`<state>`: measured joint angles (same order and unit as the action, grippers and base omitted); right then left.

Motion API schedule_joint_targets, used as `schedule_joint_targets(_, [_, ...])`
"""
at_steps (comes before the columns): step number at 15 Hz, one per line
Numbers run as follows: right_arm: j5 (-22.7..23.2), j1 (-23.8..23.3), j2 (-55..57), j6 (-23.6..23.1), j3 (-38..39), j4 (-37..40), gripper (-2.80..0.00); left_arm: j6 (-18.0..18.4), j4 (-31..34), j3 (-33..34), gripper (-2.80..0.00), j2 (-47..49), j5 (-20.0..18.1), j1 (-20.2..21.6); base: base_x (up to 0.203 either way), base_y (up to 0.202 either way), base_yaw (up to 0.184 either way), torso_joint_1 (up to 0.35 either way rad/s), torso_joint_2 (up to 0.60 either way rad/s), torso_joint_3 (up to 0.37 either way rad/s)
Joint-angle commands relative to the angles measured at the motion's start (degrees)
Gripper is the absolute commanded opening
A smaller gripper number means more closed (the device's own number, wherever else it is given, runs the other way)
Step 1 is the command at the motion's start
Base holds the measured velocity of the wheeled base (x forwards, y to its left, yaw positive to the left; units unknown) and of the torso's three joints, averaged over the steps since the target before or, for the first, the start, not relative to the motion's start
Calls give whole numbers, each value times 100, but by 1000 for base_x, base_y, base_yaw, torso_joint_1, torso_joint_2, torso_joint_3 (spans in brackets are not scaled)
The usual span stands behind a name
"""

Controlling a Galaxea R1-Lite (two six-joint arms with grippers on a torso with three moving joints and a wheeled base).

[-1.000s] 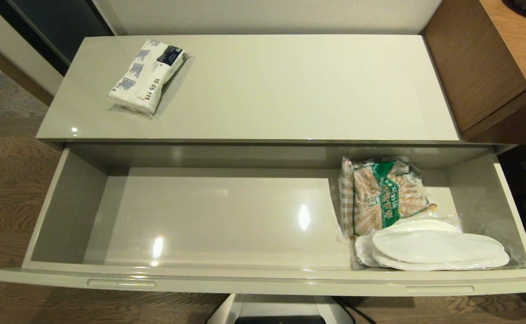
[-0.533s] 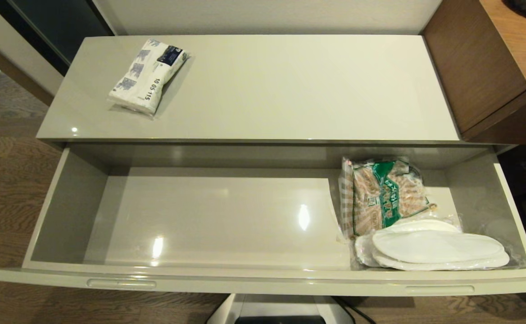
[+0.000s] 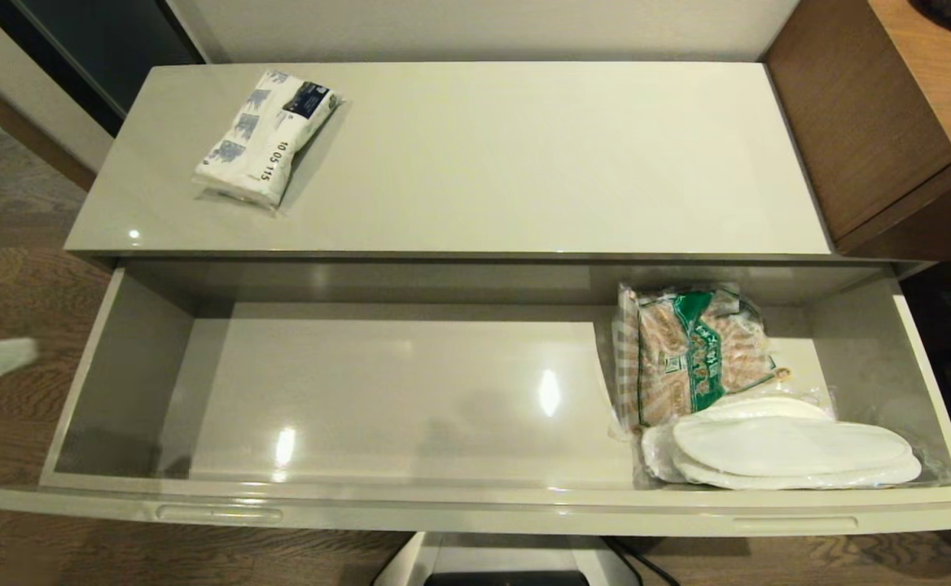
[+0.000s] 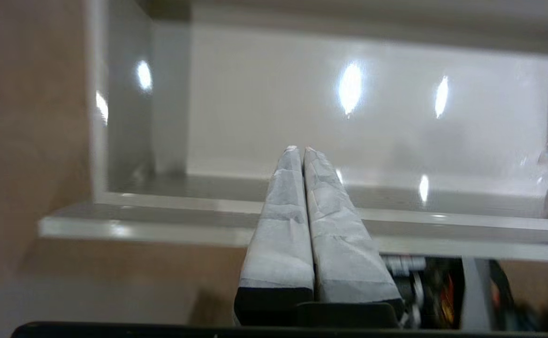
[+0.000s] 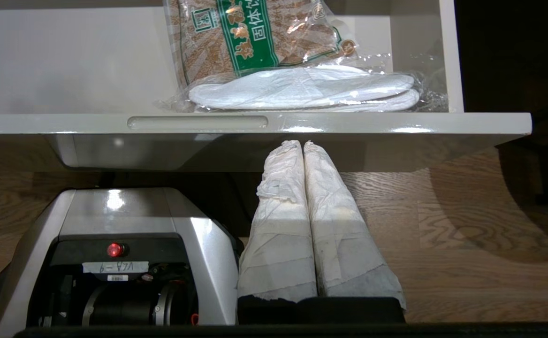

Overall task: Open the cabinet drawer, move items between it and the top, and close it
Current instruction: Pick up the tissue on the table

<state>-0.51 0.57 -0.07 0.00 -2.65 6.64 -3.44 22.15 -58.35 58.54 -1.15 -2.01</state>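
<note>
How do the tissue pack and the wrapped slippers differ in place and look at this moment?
The tissue pack lies on the cabinet top, far left; the slippers lie in the open drawer, near right corner. The tissue pack is a plump oblong with blue print and digits; the slippers are flat, plain white ovals. The tissue pack lies alone; the slippers overlap the snack bag. Both are white, plastic-wrapped and untouched by any gripper.

The cabinet drawer (image 3: 475, 509) stands pulled out below and in front of the top (image 3: 524, 163). The tissue pack (image 3: 265, 136) lies on the top's left part. In the drawer's right end, the wrapped slippers (image 3: 793, 454) lie at the front, partly overlapping the snack bag (image 3: 691, 350) behind them.
</note>
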Motion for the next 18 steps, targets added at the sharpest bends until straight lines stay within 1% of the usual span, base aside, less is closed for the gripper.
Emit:
schedule_joint_targets(1, [-1, 4, -125, 0, 1, 4, -280, -57, 215, -946, -280, 2080, -1, -159, 0, 0, 0, 0, 0, 0])
schedule_joint_targets(2, [-1, 4, -125, 0, 1, 4, -280, -135, 271, -1391, -280, 2622, 2, -238, 0, 0, 0, 0, 0, 0])
schedule_joint_targets(4, [-1, 4, -125, 0, 1, 4, -280, -357, 390, -2811, -280, 3799, 13, -389, 0, 0, 0, 0, 0, 0])
schedule_joint_targets(6, [-1, 4, -133, 0, 1, 4, -280, -496, 579, -4037, -280, 4674, 56, -508, 0, 0, 0, 0, 0, 0])
schedule_joint_targets(7, [-1, 4, -127, 0, 1, 4, -280, -550, 698, -4412, -280, 4960, 101, -567, 0, 0, 0, 0, 0, 0])
schedule_joint_targets(8, [-1, 4, -125, 0, 1, 4, -280, -558, 839, -4823, 0, 5055, 196, -612, 0, 0, 0, 0, 0, 0])
schedule_joint_targets(9, [-1, 4, -125, 0, 1, 4, -280, -567, 971, -5153, 0, 5077, 282, -659, 0, 0, 0, 0, 0, 0])
schedule_joint_targets(10, [-1, 4, -130, 0, 1, 4, -280, -586, 1038, -5228, 0, 5059, 352, -690, 0, 0, 0, 0, 0, 0])
schedule_joint_targets(14, [-1, 13, -125, 0, 1, 4, -280, -607, 1042, -5195, 0, 4219, 519, -720, 0, 0, 0, 0, 0, 0])
schedule_joint_targets(15, [-1, 4, -125, 0, 1, 4, -280, -576, 1010, -5190, 0, 3992, 640, -735, 0, 0, 0, 0, 0, 0])
schedule_joint_targets(16, [-1, 4, -125, 0, 1, 4, -280, -458, 933, -5188, 0, 3870, 825, -758, 0, 0, 0, 0, 0, 0])
schedule_joint_targets(17, [-1, 4, -125, 0, 1, 4, -280, -144, 801, -5187, 0, 3826, 1035, -772, 0, 0, 0, 0, 0, 0])
schedule_joint_targets(18, [-1, 4, -125, 0, 1, 4, -280, 76, 664, -5186, 0, 3846, 1200, -781, 0, 0, 0, 0, 0, 0])
